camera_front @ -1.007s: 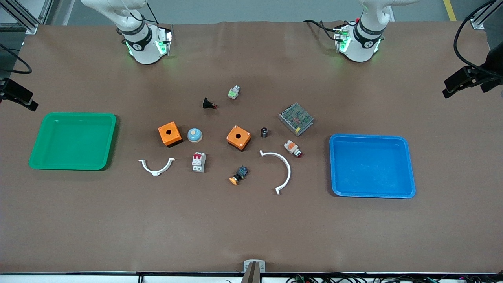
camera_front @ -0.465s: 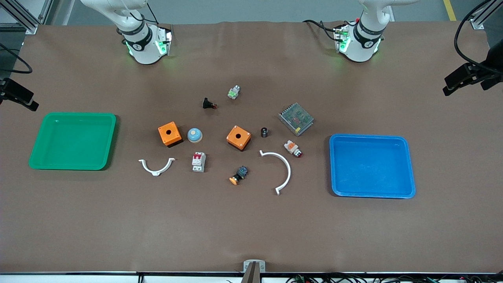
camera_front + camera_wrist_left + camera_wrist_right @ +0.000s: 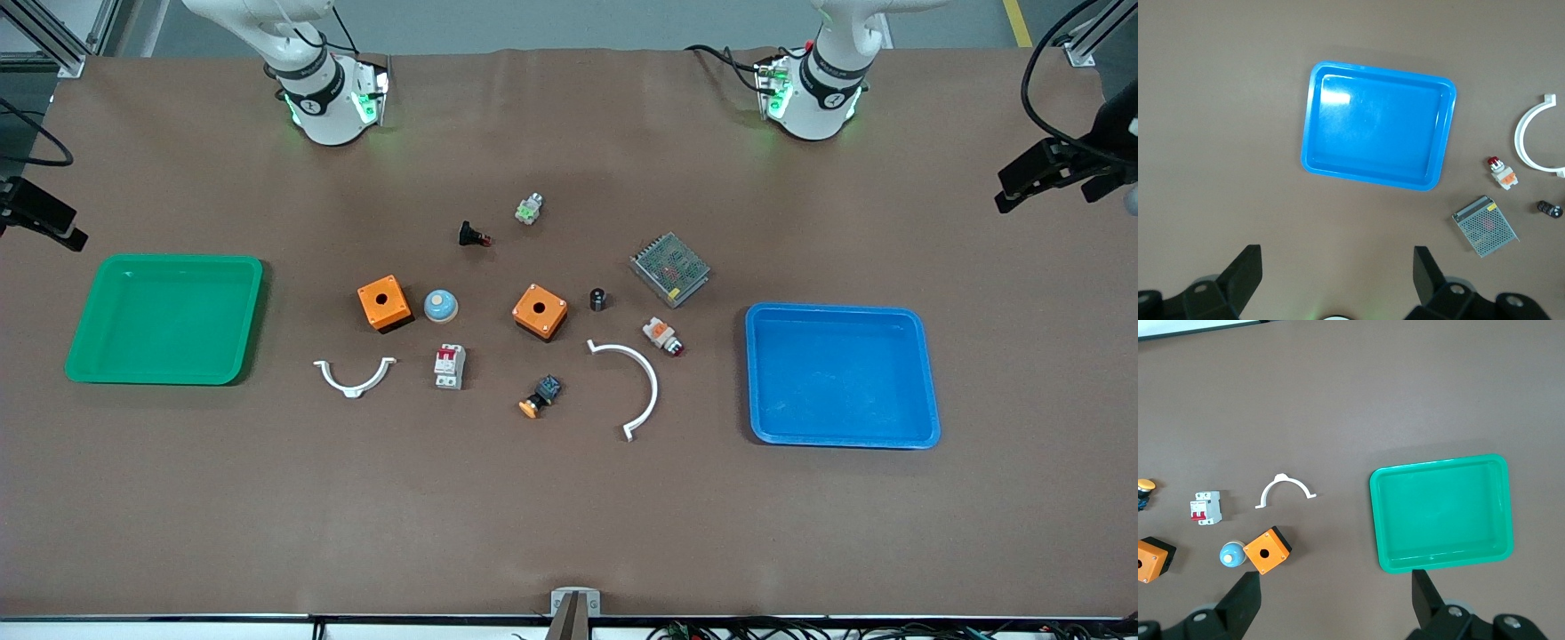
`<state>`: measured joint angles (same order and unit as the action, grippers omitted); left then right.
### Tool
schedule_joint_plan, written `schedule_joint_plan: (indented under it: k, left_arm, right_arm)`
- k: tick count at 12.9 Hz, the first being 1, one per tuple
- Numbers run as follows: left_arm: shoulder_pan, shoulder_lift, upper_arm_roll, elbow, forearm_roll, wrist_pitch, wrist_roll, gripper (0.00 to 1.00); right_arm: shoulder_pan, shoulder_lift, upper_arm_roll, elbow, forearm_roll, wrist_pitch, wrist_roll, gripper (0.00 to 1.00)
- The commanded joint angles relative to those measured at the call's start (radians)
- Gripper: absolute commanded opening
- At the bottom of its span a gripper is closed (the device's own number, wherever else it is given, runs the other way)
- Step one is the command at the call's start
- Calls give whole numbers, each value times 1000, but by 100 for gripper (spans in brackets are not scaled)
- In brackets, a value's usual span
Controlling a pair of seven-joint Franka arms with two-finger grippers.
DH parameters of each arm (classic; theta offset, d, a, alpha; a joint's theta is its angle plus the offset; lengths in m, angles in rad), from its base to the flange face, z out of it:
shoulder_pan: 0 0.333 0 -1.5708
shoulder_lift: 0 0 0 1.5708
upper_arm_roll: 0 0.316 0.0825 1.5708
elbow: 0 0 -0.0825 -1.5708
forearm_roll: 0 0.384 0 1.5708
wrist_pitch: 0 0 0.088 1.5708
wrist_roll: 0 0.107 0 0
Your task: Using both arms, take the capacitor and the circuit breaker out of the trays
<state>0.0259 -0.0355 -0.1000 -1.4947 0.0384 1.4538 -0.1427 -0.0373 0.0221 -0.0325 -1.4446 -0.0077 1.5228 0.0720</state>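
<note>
Between the empty trays, capacitor [image 3: 599, 299] and circuit breaker [image 3: 449, 365] lie mid-surface, no lettering legible; left tool [image 3: 1338, 283] and right tool [image 3: 1336, 605] hang high, wide open, holding nothing.

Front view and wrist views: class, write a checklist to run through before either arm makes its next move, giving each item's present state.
1. Capacitor found: ok, standing on the table beside an orange box, apart from it.
2. Circuit breaker found: ok, lying on the table with nothing touching it.
3. Parts inside the trays, as the task says: not ok, neither lies in the green tray or the blue tray.
4. Left gripper ready: ok, open, over the table beside the blue tray.
5. Right gripper ready: ok, open, over the table beside the green tray.
</note>
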Motion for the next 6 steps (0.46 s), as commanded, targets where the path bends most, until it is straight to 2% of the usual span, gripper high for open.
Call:
schedule_joint_plan:
  k: [1, 6]
  left_arm:
    - [0, -11, -47, -9, -8, -9, 20, 100]
    - [0, -12, -60, -9, -8, -10, 31, 100]
  right_arm:
    - [-10, 12, 8, 26, 8, -6, 3, 100]
    - [-12, 12, 8, 33, 6, -6, 3, 100]
